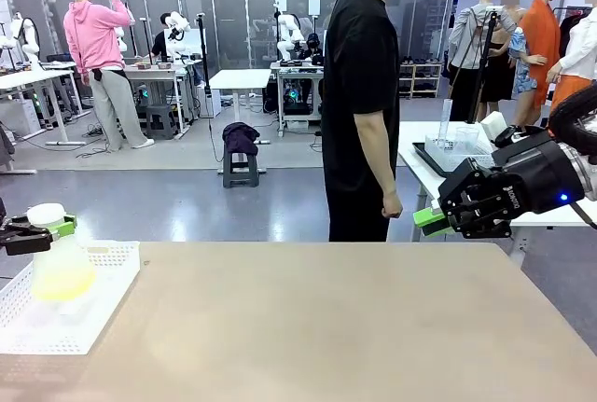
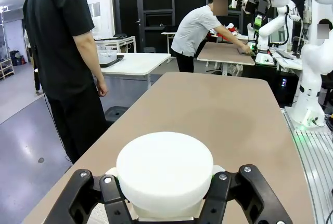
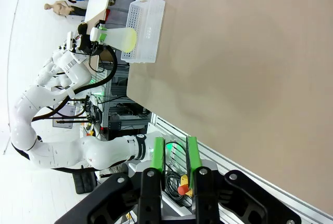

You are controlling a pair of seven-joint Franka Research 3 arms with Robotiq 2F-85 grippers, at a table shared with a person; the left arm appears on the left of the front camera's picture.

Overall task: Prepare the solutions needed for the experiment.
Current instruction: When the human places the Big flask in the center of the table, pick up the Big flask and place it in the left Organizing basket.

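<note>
Here: right hand casing reads "ROBOTIQ"; left hand grips flask neck.

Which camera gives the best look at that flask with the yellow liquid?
The front view: the flask shows side-on over the white basket. The right wrist view shows it small and sideways; the left wrist view shows just its white cap.

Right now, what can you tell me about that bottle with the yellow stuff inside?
The flask is see-through and cone-shaped, wide at the bottom and narrow at the neck, with a round white cap on top. Pale yellow-green liquid sits in its wide part. It stands upright, over the white basket at the table's left end. The left gripper has its jaws shut around its neck.
</note>
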